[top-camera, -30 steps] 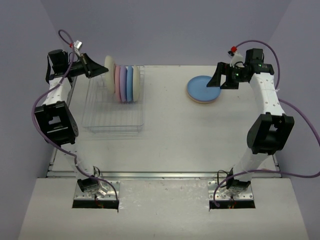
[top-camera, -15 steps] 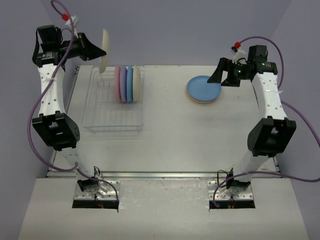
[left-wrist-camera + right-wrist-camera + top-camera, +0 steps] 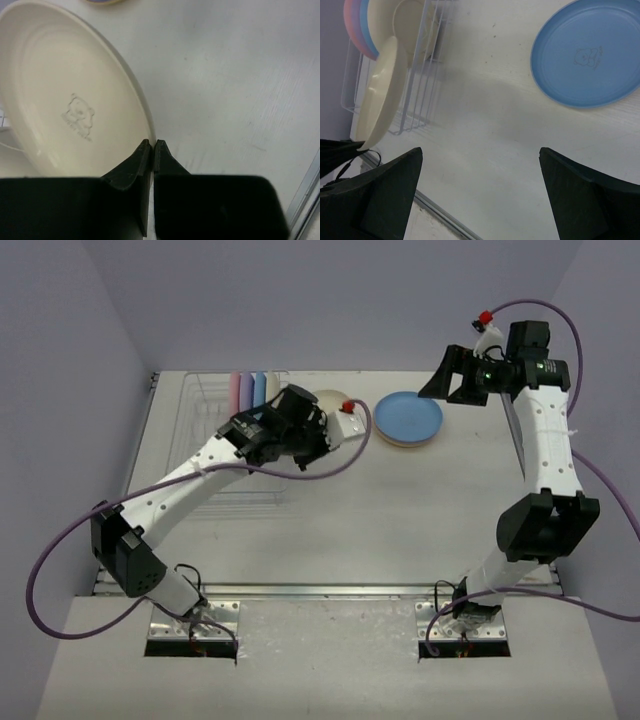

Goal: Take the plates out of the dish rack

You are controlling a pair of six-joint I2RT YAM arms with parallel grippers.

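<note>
Left end effector (image 3: 152,145) clamped on cream plate (image 3: 65,100) rim, right end effector (image 3: 480,152) spread wide

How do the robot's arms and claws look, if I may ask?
The left arm and right arm have white links and black joints. A purple cable with a red tag runs along each. The left claw and right claw have matte black wedge-shaped fingers.

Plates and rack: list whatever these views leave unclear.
Under the blue plate: only a pale rim shows in the top view; count hidden.
The racked plates in the dish rack: left arm covers their lower parts in the top view; right wrist view's corner crops them.
The cream plate: left wrist view's edge crops it; left gripper hides its pinched rim.
</note>
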